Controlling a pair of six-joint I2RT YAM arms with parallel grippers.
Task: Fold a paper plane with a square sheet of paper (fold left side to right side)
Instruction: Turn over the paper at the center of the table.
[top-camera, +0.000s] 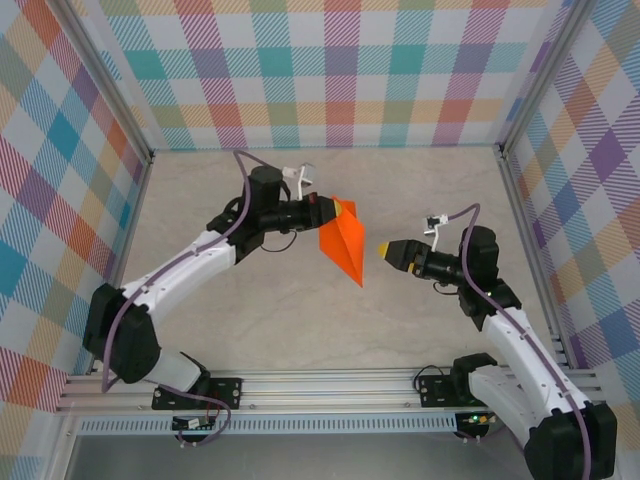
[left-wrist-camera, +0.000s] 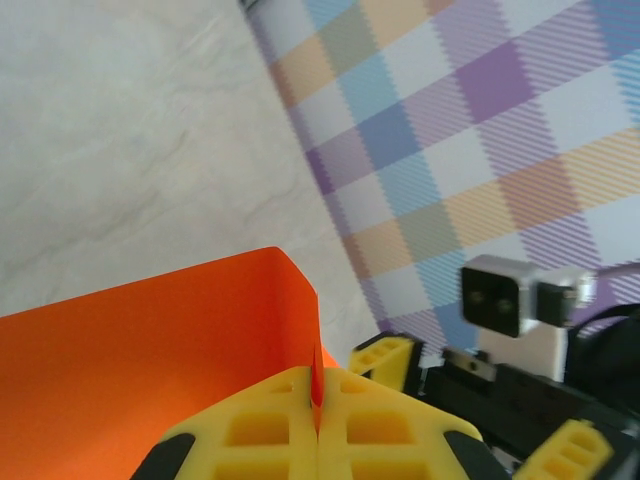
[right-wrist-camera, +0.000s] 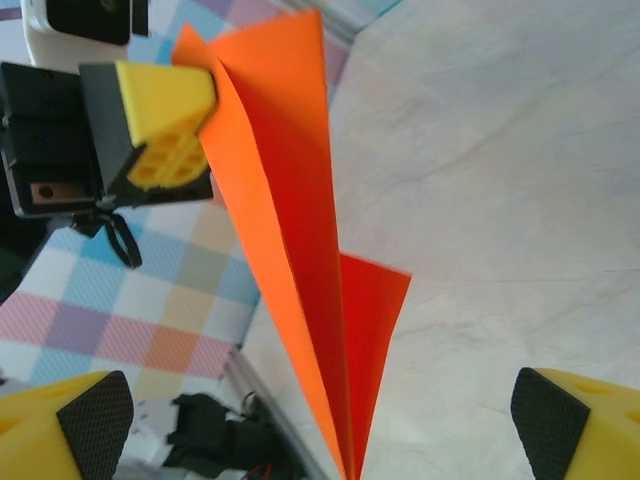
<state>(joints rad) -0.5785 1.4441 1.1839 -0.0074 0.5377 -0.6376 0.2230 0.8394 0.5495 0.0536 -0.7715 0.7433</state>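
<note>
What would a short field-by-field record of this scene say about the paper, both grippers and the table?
paper: orange paper plane, folded to a narrow point, layers creased
left gripper: shut on one edge of the plane
right gripper: open, beside the plane, not touching it
table: pale, marbled surface
walls: coloured check pattern

No text, label, brand, number or sign can be read in any of the views.
</note>
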